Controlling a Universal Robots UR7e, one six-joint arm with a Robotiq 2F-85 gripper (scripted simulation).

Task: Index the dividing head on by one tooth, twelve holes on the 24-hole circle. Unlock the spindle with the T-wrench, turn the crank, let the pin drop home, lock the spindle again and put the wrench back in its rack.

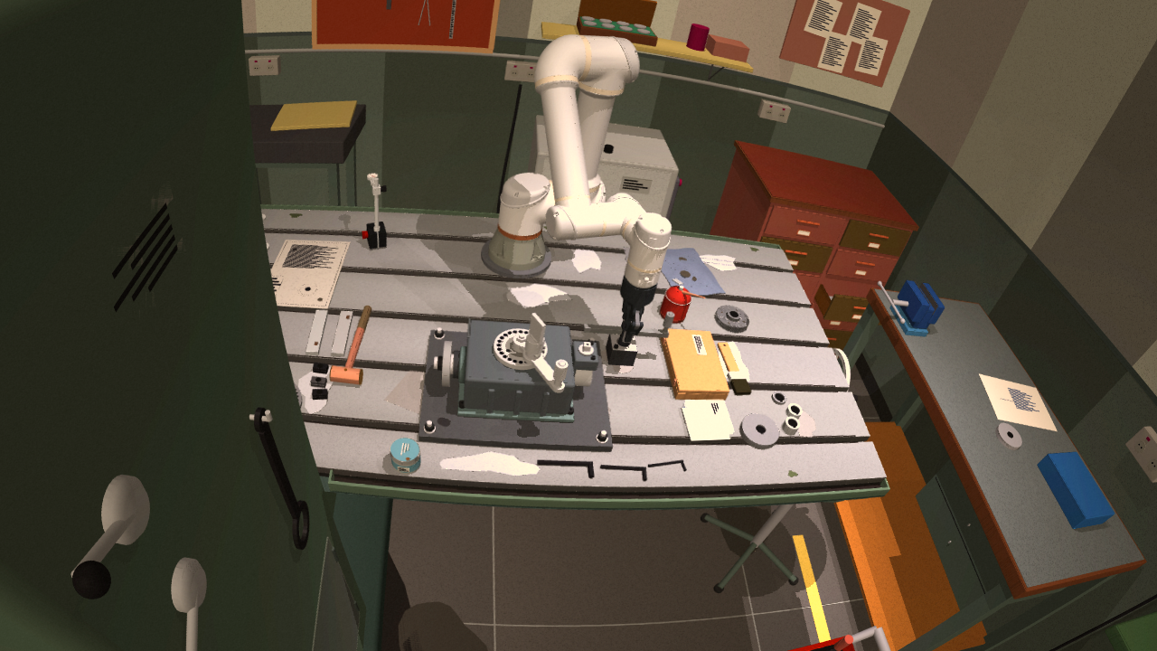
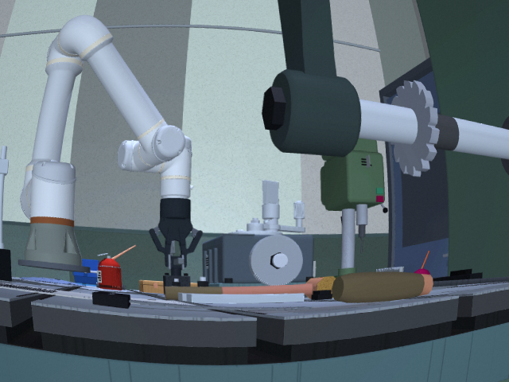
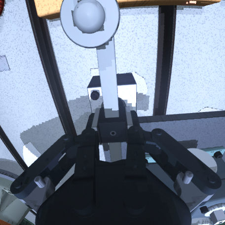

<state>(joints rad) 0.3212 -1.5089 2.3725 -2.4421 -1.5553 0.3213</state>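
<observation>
The T-wrench stands upright in its small black rack block just right of the dividing head, and my gripper is closed around the wrench's cross handle from above. The wrist camera shows the pale handle bar ending in a round knob. The grey dividing head sits on its base plate at the table's middle. Its hole plate and white crank face up.
Behind the rack stand a red oil can and the arm's base. A tan box lies right of the rack, a hammer left of the head. A milling arbor with its cutter overhangs the table's near side.
</observation>
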